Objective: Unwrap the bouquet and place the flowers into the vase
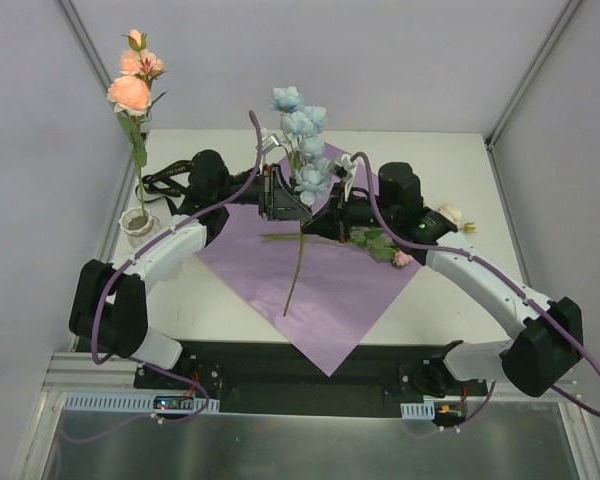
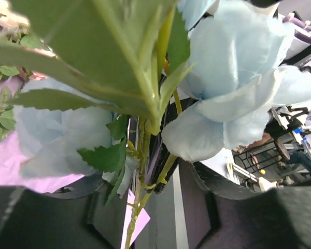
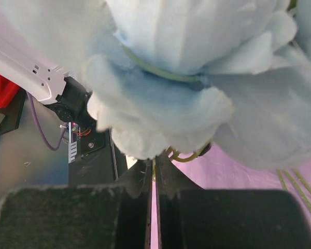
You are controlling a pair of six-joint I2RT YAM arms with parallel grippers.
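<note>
Top view: purple paper sheet (image 1: 330,320) lies flat and open on the white table (image 1: 460,170). Both arms meet over its middle.

Right gripper (image 1: 320,222) is pinched together on the blue rose stem (image 1: 298,262). In the right wrist view its fingers (image 3: 83,218) are closed to a thin slit, and the stem runs into that slit under the pale blue blooms (image 3: 197,78). The stem stands roughly upright, with the blue heads (image 1: 300,125) above the grippers and the bare green end hanging over the paper.

Left gripper (image 1: 285,200) sits just beside it from the left, at the same stem. In the left wrist view its fingers (image 2: 41,218) stand apart, with the green stem (image 2: 140,197) and leaves in the gap. No clear contact with either pad, so it has no grip.

White ribbed vase (image 1: 137,225) stands at the table's left edge, off the paper and well apart from the grippers. One stem of peach roses (image 1: 130,92) is in it, standing tall.

More flowers (image 1: 385,245) lie on the paper's right part, under the right arm. They are green leaves with a small pink head. A cream rose (image 1: 448,212) is just past the paper edge.
</note>
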